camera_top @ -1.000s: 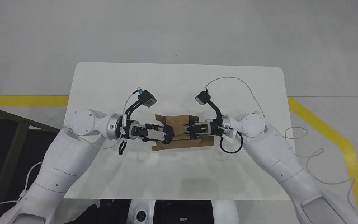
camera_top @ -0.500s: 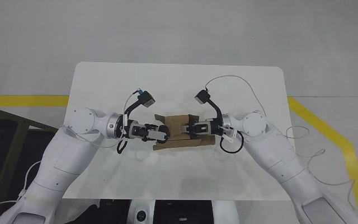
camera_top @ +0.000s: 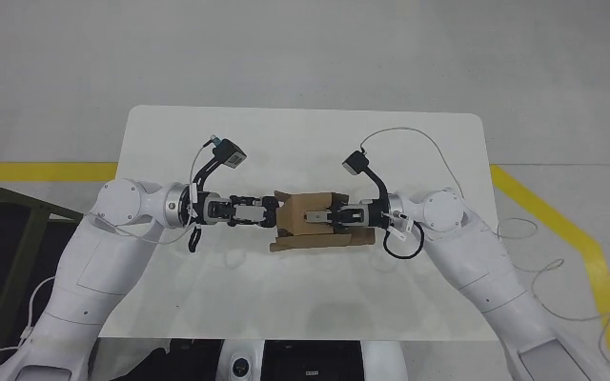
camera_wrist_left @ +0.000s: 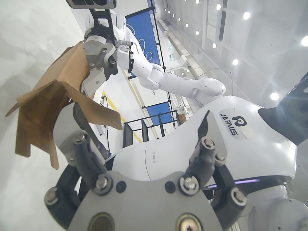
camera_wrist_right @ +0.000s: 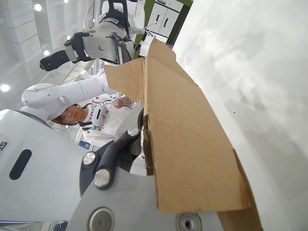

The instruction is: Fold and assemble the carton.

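1. A white worktop is seen standing on a grey floor.
2. Yellow stripes are marked on the floor.
3. A dark green frame is placed near the worktop.

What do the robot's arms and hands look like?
The left arm and right arm are glossy white shells with rounded joints. The left hand and right hand are black and grey metal. Each wrist carries a black camera on a curved bracket; a thin cable loops off the right one.
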You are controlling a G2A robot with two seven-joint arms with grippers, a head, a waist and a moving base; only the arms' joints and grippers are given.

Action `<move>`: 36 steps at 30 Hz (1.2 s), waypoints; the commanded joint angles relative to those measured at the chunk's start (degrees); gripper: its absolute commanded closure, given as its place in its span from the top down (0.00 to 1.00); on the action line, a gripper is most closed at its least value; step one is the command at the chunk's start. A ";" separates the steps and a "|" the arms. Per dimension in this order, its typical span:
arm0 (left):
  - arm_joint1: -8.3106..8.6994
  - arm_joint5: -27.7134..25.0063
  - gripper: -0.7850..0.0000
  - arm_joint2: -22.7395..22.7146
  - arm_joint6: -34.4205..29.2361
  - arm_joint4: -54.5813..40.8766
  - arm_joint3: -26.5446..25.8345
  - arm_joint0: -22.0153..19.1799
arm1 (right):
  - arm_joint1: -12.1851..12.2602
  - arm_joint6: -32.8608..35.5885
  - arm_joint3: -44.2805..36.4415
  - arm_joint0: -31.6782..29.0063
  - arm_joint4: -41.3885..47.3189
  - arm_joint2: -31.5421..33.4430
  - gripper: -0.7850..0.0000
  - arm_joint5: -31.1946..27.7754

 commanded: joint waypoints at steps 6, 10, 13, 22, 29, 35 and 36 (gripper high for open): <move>0.25 0.68 1.00 -0.95 0.07 0.62 -0.62 1.76 | 0.24 1.73 -1.98 -1.08 1.07 0.81 0.00 0.25; 0.26 0.84 1.00 -1.20 0.21 0.80 -0.60 1.83 | 0.17 3.36 -3.40 -1.53 1.80 0.30 0.00 0.62; 0.31 0.83 1.00 -1.66 0.05 1.15 -0.23 1.47 | 0.06 3.86 -3.92 -1.65 2.08 -0.01 0.00 0.52; 0.13 0.40 1.00 -1.35 -0.81 0.35 -0.16 0.63 | -0.90 5.58 -6.38 -0.77 3.53 -2.75 0.00 0.39; -0.16 0.22 1.00 -0.43 -0.97 -0.86 0.04 0.73 | -1.63 5.93 -6.00 0.00 3.77 -4.44 0.00 0.36; -0.35 0.18 1.00 0.37 -1.41 -0.37 0.47 0.56 | -2.06 5.69 -5.21 0.60 3.74 -4.92 0.00 0.06; -0.30 0.23 1.00 0.21 -1.30 0.41 0.80 0.47 | -2.03 5.63 -4.86 0.64 3.73 -4.67 0.00 0.08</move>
